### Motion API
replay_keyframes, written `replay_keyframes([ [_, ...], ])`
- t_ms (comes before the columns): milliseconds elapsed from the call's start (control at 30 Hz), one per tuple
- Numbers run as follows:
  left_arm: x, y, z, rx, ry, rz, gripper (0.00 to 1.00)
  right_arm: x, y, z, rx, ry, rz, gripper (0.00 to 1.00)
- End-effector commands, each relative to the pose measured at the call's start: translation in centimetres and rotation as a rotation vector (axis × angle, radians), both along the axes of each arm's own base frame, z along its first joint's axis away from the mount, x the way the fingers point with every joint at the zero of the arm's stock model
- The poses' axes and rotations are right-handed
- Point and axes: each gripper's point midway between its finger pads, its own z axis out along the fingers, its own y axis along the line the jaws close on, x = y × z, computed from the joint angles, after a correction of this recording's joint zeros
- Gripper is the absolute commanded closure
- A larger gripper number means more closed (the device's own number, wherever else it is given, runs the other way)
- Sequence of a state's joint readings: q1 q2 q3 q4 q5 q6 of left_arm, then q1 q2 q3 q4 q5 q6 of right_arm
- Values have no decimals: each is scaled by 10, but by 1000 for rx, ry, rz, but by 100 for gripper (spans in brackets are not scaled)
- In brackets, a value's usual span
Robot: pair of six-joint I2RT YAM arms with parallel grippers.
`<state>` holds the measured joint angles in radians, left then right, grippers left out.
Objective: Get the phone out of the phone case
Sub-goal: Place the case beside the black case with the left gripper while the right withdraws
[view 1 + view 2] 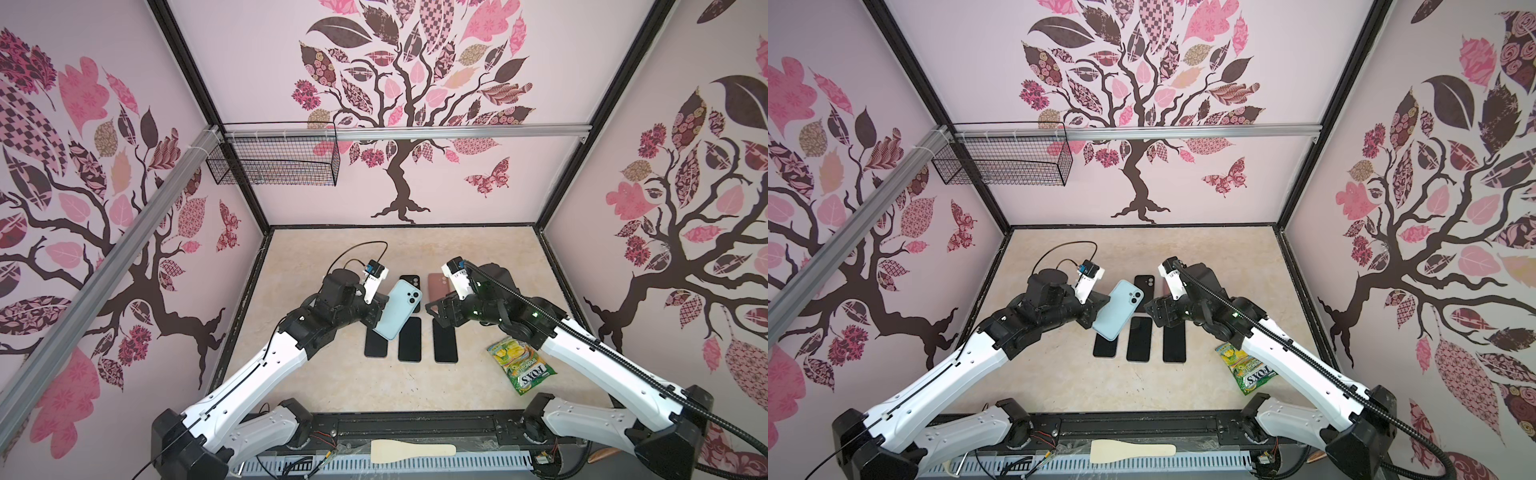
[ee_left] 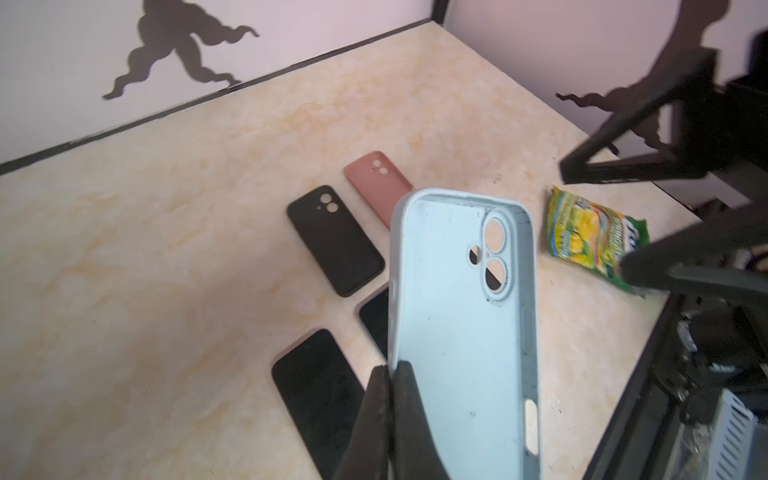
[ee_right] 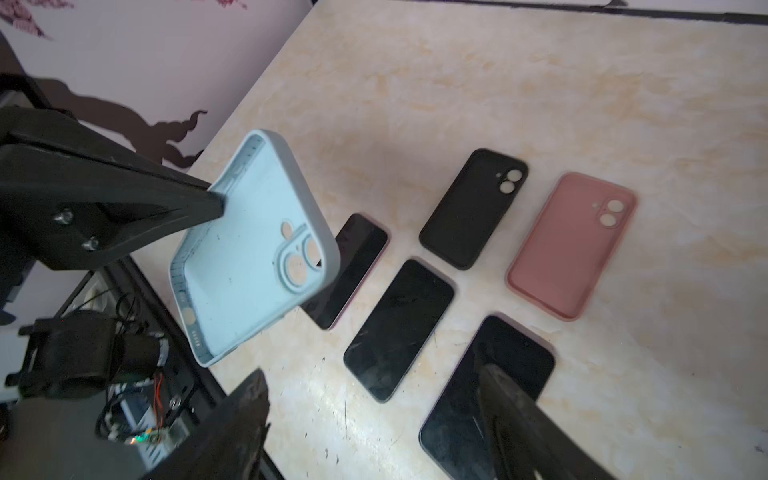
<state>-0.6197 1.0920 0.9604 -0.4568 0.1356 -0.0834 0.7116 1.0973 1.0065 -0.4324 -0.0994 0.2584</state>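
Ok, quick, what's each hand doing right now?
Left hand: shut on the rim of the empty light blue case, held in the air.
Right hand: open, holding nothing.

- blue case [image 1: 397, 309]: empty, raised off table, tilted, cam holes at 1 o'clock end.
- phones [image 1: 409, 340]: 3 in row, flat, screens up, 5-6 o'clock of case.

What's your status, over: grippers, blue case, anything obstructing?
Left gripper shut on the light blue phone case by its rim, case empty, held off the table. Right gripper open, holding nothing. Three bare phones lie below; nothing blocking.
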Motion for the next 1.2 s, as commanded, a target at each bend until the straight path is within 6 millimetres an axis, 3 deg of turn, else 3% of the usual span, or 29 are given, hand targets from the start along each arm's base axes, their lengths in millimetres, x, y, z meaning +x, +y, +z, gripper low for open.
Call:
replay_keyframes([
  [0, 19, 7, -14, -33, 65, 119, 100, 21, -21, 15, 33, -127, -163, 14],
  [133, 33, 2, -24, -53, 131, 144, 100, 28, -27, 5, 1, -136, -207, 11],
  [467, 71, -2, -49, -141, 230, 208, 100, 34, -4, -1, 157, -179, -104, 9],
  [867, 122, 25, -93, -168, 344, 367, 100, 44, 3, -8, 284, -185, -27, 9],
  [1167, 156, 30, -128, -172, 434, 387, 100, 48, 1, -17, 248, -193, -27, 10],
])
